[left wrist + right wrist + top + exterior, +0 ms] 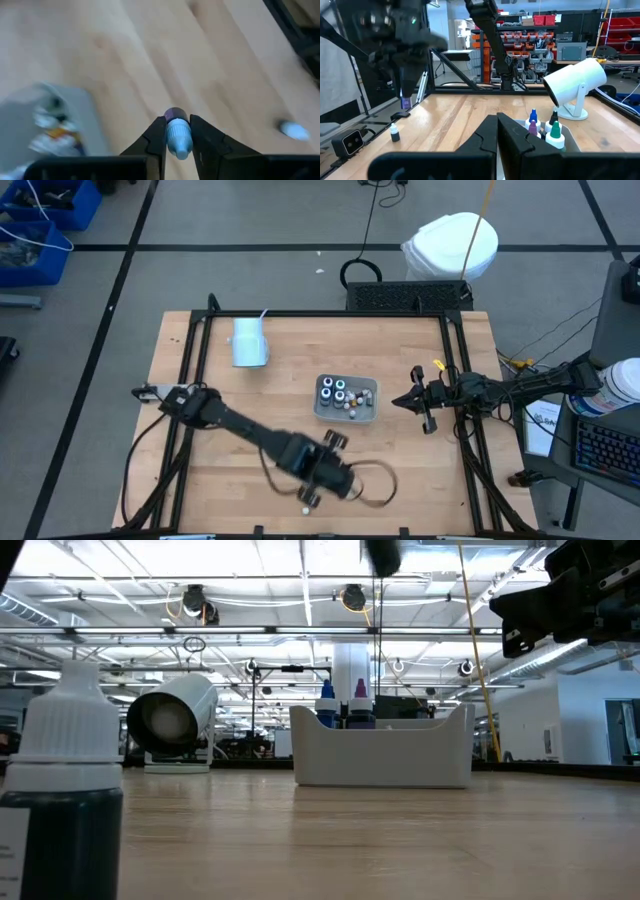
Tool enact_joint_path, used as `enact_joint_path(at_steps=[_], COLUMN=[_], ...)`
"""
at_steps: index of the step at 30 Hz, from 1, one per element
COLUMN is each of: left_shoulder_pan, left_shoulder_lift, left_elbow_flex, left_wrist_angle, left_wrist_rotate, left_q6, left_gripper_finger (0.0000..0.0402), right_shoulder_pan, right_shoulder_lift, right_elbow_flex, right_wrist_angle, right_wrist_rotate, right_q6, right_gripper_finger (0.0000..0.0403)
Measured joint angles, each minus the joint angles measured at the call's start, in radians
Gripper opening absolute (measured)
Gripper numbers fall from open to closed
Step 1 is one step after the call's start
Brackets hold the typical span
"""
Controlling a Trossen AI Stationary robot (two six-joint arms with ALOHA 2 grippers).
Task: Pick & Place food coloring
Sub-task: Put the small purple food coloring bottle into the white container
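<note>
The food coloring shows as tiny bottles. Several stand in the grey tray [364,412] at mid-table, also seen in the right wrist view [545,131]. One dark-bodied bottle with a pale blue cap [178,136] hangs between the fingers of my left gripper [332,468], which is shut on it near the table's front, clear of the wood [405,102]. Another bottle [307,508] stands alone on its base by the near edge and looms large in the low view [65,790]. My right gripper [412,402] waits shut at the table's right side. My left gripper pinches the bottle between its two fingers [155,137] at the pale blue cap [178,142]. The fingers slant down from above. The bottle's dark body [175,114] points down below the fingertips, clear of the table.
A white cylinder sits tilted on a stand at the far left of the table. A black frame rail [462,380] runs along the table's right side. Bare wood lies between the tray and the near edge.
</note>
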Motion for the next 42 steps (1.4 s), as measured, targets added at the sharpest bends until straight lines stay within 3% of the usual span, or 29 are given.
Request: enact_joint_path(at_steps=[8,14,19,26,42], left_shoulder_pan=[0.206,0.384,0.466,0.505,0.528], left_shoulder_lift=[0.002,0.012,0.025,0.078,0.180], left_elbow_flex=[0.053,0.034,-0.030,-0.045,-0.045], left_wrist_angle=[0.138,0.194,0.242,0.342,0.324], left_wrist_rotate=[0.032,0.110,0.155,0.270,0.161], left_q6=[0.252,0.271,0.289,0.316,0.309], left_gripper_finger=[0.0069,0.0072,0.0072,0.0073,0.0074], right_shoulder_pan=[0.000,0.000,0.000,0.000,-0.001], right_shoulder_lift=[0.000,0.000,0.000,-0.003,-0.011], right_elbow_flex=[0.000,0.000,0.000,0.000,0.000], right_wrist_angle=[0.002,0.012,0.011,0.012,0.042], right_wrist_rotate=[0.000,0.001,0.001,0.001,-0.003], right_q6=[-0.011,-0.025,-0.020,-0.046,-0.090], right_gripper_finger=[0.0000,0.0000,0.0000,0.0000,0.0000])
